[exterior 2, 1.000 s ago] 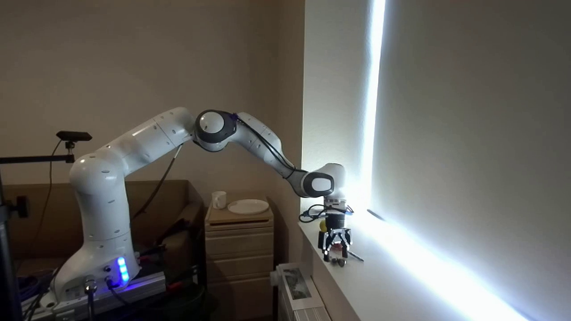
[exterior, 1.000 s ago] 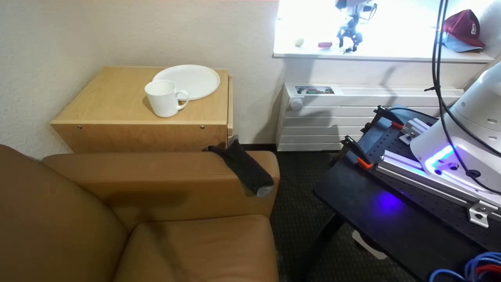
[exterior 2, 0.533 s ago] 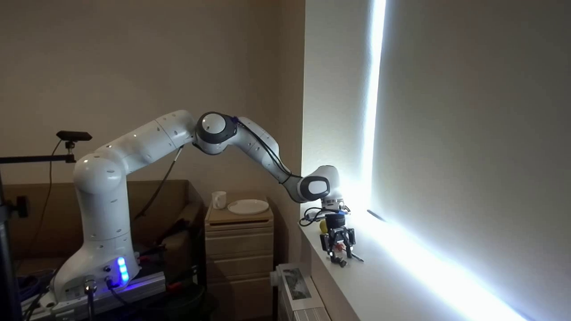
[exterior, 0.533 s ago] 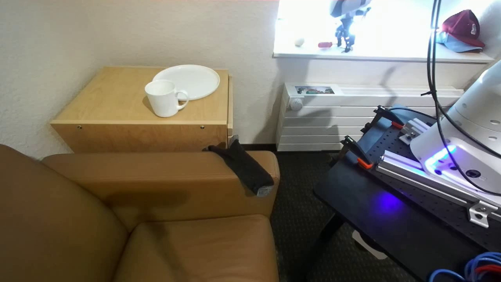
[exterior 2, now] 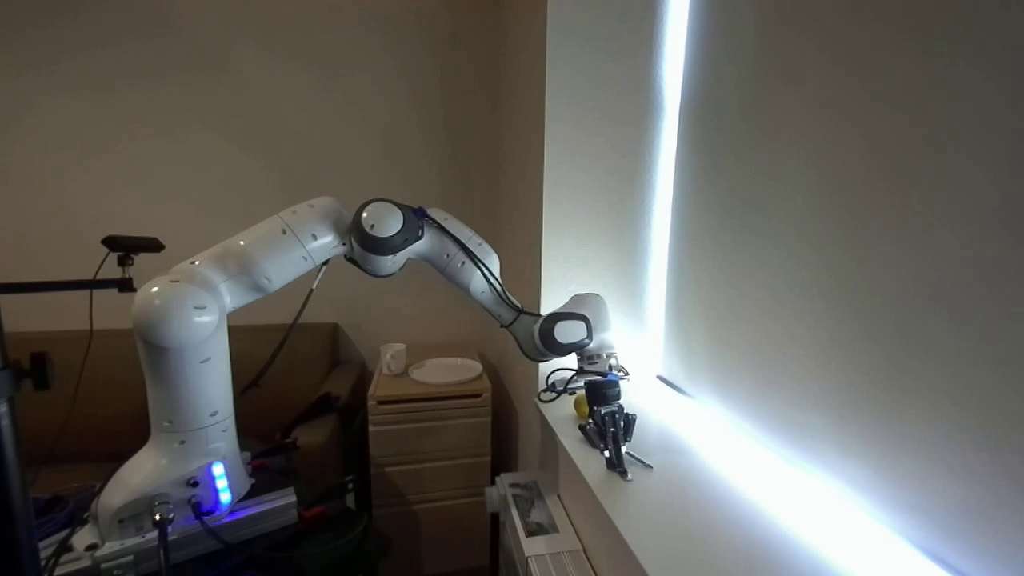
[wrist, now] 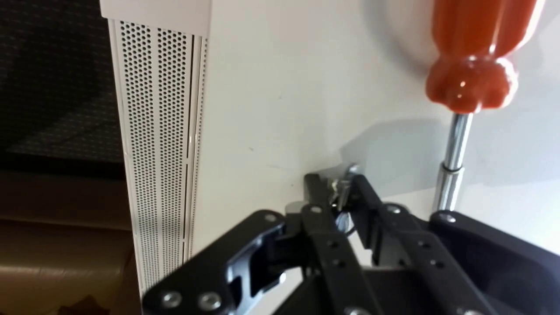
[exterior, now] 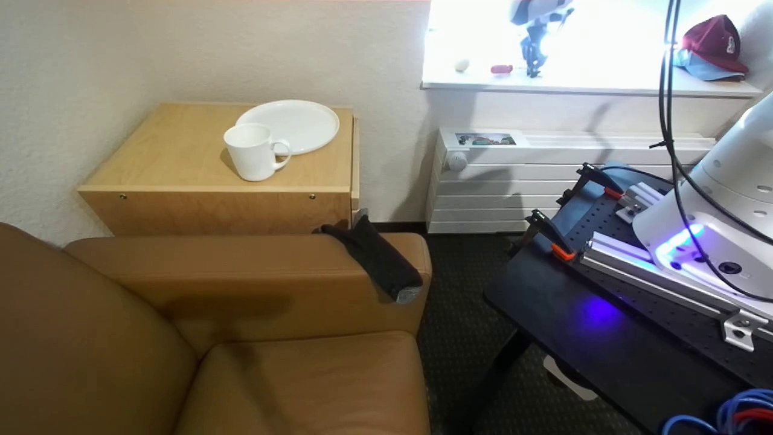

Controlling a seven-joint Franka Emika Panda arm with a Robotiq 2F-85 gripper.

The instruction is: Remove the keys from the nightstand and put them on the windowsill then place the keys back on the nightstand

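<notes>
Sofa (exterior: pixel 241 275), brown, furthest left in an exterior view, well below the windowsill (exterior: pixel 604 83). Nightstand (exterior: pixel 163 145), pale wood, also left of the sill and lower than it. White mug (exterior: pixel 250 157) upright on its top, well left of the sill; white plate (exterior: pixel 311 127) just beside the mug, lying flat on the same top, slightly nearer the sill. Dark sock (exterior: pixel 377 257) draped across the sofa, below the sill and to its left. White radiator (exterior: pixel 483 187) directly under the sill, coloured picture (exterior: pixel 486 139) on top.

On the sill, from its left end: round yellow thing (exterior: pixel 462 65); then red-handled screwdriver (exterior: pixel 501 69), lying flat; then the gripper (wrist: pixel 336 188), pointing down over the sill near its front edge. Jaws still closing around the keys (wrist: pixel 344 191), which show in the wrist view as small metal bits, mostly hidden. Keys thus at the sill, near the screwdriver; touching its surface or just above, cannot tell. Maroon cap (exterior: pixel 715 45), light blue below, at the sill's right end. Black table (exterior: pixel 555 320) with the robot's base (exterior: pixel 706 205), lower than the sill, furthest right.
</notes>
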